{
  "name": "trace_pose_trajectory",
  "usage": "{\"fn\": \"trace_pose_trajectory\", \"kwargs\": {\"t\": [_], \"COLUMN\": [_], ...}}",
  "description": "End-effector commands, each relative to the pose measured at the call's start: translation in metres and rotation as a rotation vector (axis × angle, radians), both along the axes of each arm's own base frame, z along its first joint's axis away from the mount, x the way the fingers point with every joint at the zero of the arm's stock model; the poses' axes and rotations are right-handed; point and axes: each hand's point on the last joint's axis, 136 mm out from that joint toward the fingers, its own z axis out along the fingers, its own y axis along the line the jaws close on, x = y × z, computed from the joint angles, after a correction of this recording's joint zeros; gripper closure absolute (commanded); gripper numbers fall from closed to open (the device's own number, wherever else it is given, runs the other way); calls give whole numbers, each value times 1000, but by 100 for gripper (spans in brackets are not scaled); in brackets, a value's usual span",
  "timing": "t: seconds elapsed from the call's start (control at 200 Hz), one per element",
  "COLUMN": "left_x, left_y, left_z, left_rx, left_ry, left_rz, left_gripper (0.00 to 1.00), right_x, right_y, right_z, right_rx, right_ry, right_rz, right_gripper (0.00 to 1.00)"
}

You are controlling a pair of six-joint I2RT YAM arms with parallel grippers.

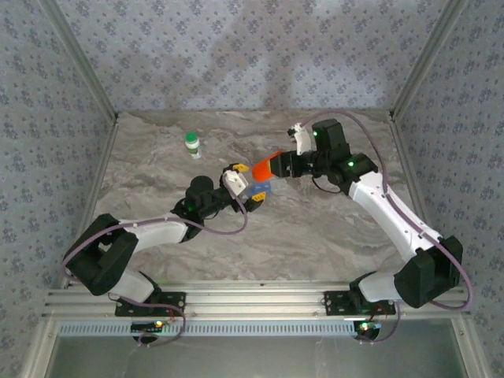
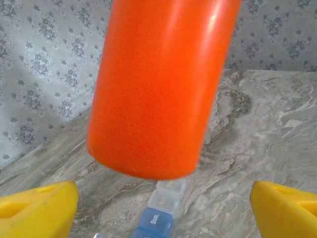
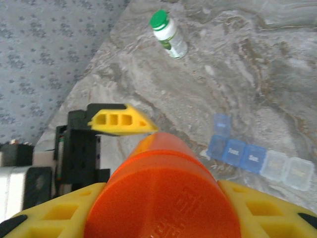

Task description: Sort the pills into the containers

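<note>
You are looking at a grey marbled table (image 1: 315,228) walled by blue flowered wallpaper (image 1: 236,47), where the pill box (image 3: 257,161) is lying flat. Your right claw (image 1: 285,164) is clenching the orange bottle (image 1: 268,166) and holding it tilted high above the pill box. Your left claw (image 1: 247,184) is standing released, fingers wide, in the air above the pill box. A green-capped white bottle (image 1: 192,145) is standing well apart from the pill box. In the left wrist view the orange bottle is covering part of the pill box, and the compartments' contents are too small to make out.
</note>
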Motion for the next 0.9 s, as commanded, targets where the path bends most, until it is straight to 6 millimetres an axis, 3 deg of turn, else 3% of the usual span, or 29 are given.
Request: {"fn": "trace_pose_trajectory", "kwargs": {"t": [0.0, 0.235, 0.425, 0.655, 0.895], "left_x": [5, -1, -8, -14, -17], "left_y": [-2, -10, -14, -9, -10], "left_z": [13, 22, 25, 41, 41], "left_rx": [-10, -38, -34, -113, -93], "left_ry": [-42, -55, -48, -40, -26], "left_rz": [8, -51, -146, -211, -230], "left_gripper": [11, 15, 26, 29, 32], "right_x": [-12, -17, -23, -29, -32], "right_y": [10, 21, 24, 28, 32], "right_z": [11, 10, 10, 16, 22], "right_rx": [48, 62, 70, 95, 128], "right_ry": [-14, 10, 26, 36, 40], "right_rz": [69, 106, 143, 182, 203], "right_gripper": [49, 49, 48, 48, 48]}}
